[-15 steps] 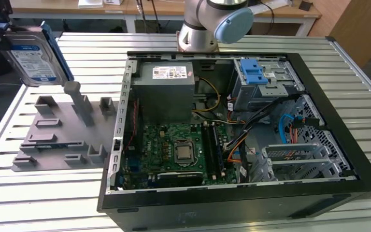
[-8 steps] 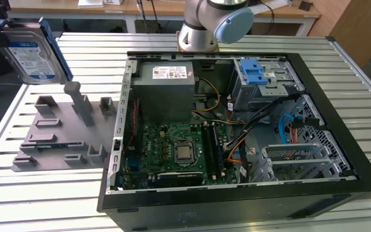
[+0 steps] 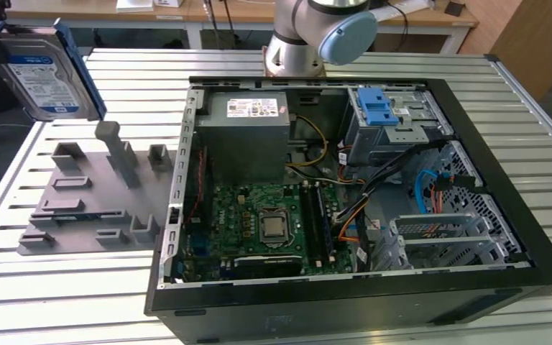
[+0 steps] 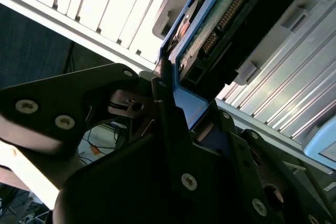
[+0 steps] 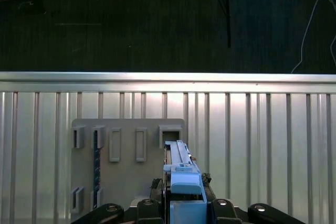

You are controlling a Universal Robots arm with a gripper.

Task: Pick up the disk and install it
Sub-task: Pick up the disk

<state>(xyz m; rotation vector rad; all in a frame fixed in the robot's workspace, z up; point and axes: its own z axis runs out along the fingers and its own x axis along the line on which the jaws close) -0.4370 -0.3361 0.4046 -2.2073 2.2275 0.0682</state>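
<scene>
Disk (image 3: pixel 48 72) stands on edge between the jaws of the gripper (image 5: pixel 181 190), apparently clamped, long axis running out from them. It hangs above the fixture (image 3: pixel 84 208), well apart from the case (image 3: pixel 353 298).

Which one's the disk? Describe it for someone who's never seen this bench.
Start at the open computer case; to the exterior view's left lies a grey slotted holder. Above it, upright in the end effector, is the disk: silver, blue-and-white label, blue side rails.
</scene>
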